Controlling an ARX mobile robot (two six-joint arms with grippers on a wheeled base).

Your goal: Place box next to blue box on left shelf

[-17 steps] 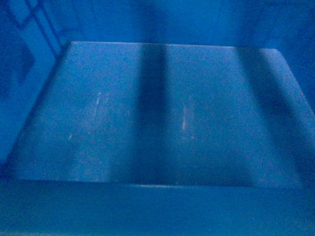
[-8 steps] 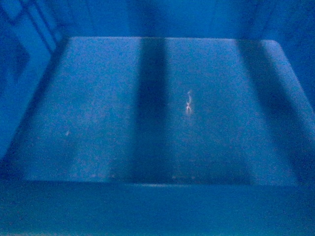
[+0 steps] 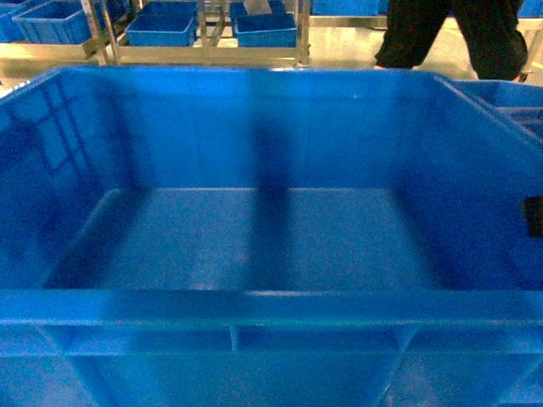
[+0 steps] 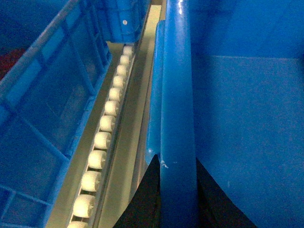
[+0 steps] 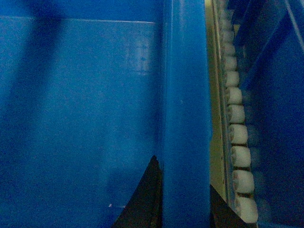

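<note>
Presently the box point(image 3: 271, 246) fills nearly the whole head view, its near rim crossing the lower part of the frame and its bare floor lying in the middle. At the top of that frame stand shelves carrying smaller blue crates point(image 3: 161, 30), and a person's dark trousered legs point(image 3: 454, 34) show at the upper right. In the left wrist view the left gripper point(image 4: 178, 190) straddles the box's thick left rim at the bottom centre, one dark finger point(image 4: 147, 199) on the outer face and the other inside, clenched on the rim. A row of white rollers point(image 4: 102, 137) runs beside the box on the left, with another blue crate point(image 4: 42, 118) beyond it. In the right wrist view the right gripper point(image 5: 185, 199) likewise clamps the right rim at the bottom centre, white rollers point(image 5: 237, 133) just to its right.
</note>
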